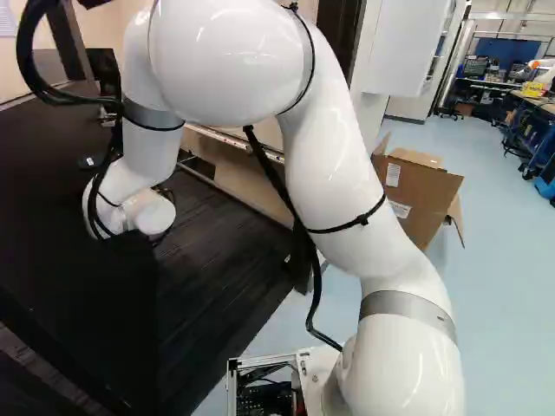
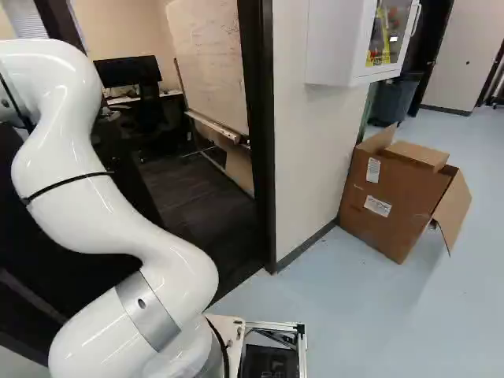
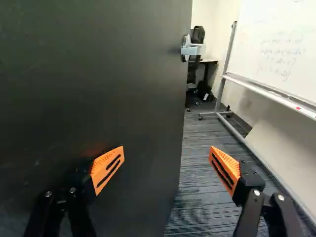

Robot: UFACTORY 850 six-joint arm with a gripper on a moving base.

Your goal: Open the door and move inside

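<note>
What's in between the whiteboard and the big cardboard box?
The dark door frame and a piece of pale wall are between the whiteboard and the box. The right base view shows that.

Lab/workshop area w/ adjoining office. Office side: white whiteboard on wheeled metal stand (image 3: 276, 44), flat black monitor (image 2: 127, 72) on pale-topped desk (image 2: 120, 101), dark striped carpet (image 3: 197, 205). Lab side, L base view: smooth pale-blue floor (image 1: 499, 260), cluttered long workbench (image 1: 536, 101), blue-framed wheeled cart (image 1: 542, 147) at far R. R base view: white glass-fronted wall cabinet (image 2: 339, 43).
</note>
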